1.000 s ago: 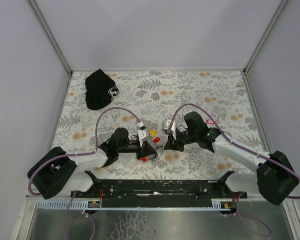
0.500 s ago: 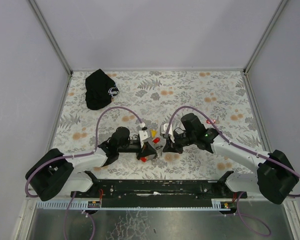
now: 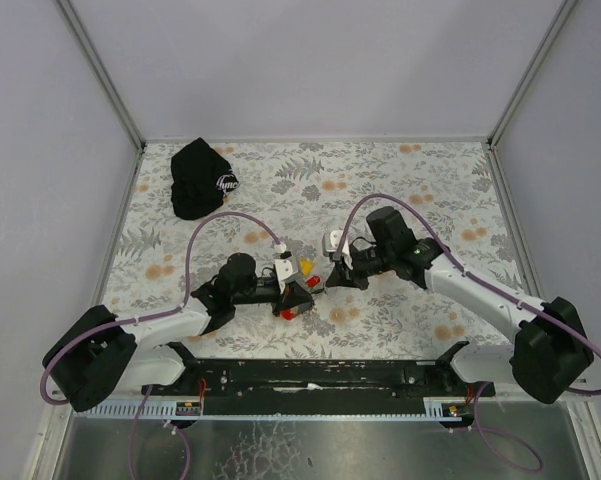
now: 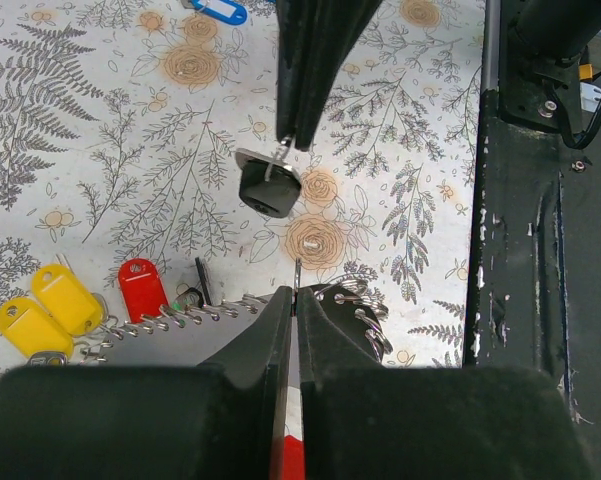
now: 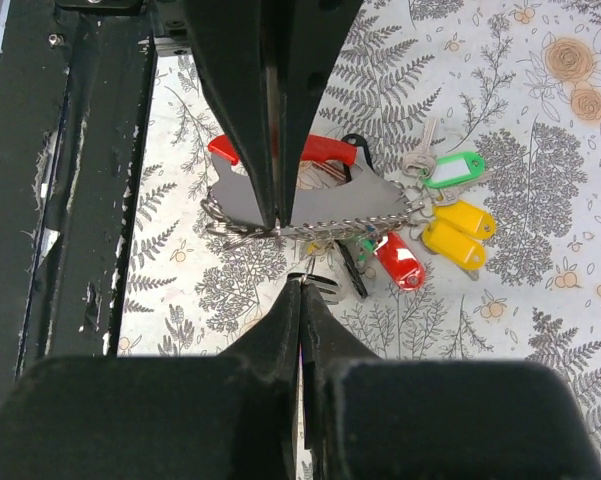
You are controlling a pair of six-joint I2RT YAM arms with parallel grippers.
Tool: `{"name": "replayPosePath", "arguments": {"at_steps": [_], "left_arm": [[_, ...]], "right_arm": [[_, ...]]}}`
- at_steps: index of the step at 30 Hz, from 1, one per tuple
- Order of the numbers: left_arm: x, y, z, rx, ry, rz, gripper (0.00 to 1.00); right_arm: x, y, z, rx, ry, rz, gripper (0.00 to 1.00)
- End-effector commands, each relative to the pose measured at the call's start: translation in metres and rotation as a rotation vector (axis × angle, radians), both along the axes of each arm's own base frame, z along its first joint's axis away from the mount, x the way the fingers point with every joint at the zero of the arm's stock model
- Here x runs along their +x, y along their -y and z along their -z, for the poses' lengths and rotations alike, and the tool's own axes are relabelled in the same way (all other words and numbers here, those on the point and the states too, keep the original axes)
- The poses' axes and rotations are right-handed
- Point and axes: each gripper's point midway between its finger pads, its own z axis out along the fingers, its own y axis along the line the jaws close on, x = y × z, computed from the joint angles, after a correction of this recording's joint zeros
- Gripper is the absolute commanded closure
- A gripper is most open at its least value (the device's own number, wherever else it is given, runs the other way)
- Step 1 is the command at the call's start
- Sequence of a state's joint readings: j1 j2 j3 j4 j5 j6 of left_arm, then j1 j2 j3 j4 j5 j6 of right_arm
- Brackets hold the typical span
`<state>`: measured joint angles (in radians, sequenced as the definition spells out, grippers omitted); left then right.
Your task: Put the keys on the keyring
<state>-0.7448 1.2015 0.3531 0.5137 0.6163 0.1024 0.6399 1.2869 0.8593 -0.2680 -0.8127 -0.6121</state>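
Observation:
The keyring is a grey-white bar (image 5: 325,208) edged with small wire loops and joined to a red rounded piece (image 5: 325,150). My left gripper (image 4: 296,292) is shut on its thin ring at the bar's edge. Hanging from the bar are keys with yellow tags (image 5: 465,217), a red tag (image 5: 398,260), a green tag (image 5: 455,168) and a black tag (image 5: 348,268). My right gripper (image 5: 300,281) is shut on a small silver key with a black tag (image 4: 269,190), held just off the bar. In the top view both grippers (image 3: 295,292) (image 3: 326,282) meet tip to tip.
A black cap with a white logo (image 3: 200,178) lies at the far left of the floral table cover (image 3: 430,190). A loose blue-tagged key (image 4: 220,10) lies apart on the table. The black base rail (image 3: 320,375) runs along the near edge.
My right gripper has drawn up and a little away from me. The left gripper keeps its hold on the keyring and has barely shifted.

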Motion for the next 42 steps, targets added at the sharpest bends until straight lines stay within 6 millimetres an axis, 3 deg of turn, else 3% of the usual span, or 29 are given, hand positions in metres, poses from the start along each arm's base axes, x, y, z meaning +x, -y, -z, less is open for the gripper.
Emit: {"name": "replayPosePath", "arguments": {"at_steps": [1,26,42], "left_arm": [[0.007,0.003,-0.014,-0.034,0.057,-0.007,1.0],[-0.003,0.008,-0.015,-0.099,-0.005,0.086,1.0],[-0.008,0.006,-0.017,-0.12,-0.046,0.138,1.0]], "right_arm": [[-0.002,0.0,-0.015,0.06,0.053,0.006,1.0],[-0.02,-0.002,0.027,-0.049,-0.012,-0.015,1.0],[-0.026,-0.005,0.021,-0.016,-0.004,-0.046,1.0]]}}
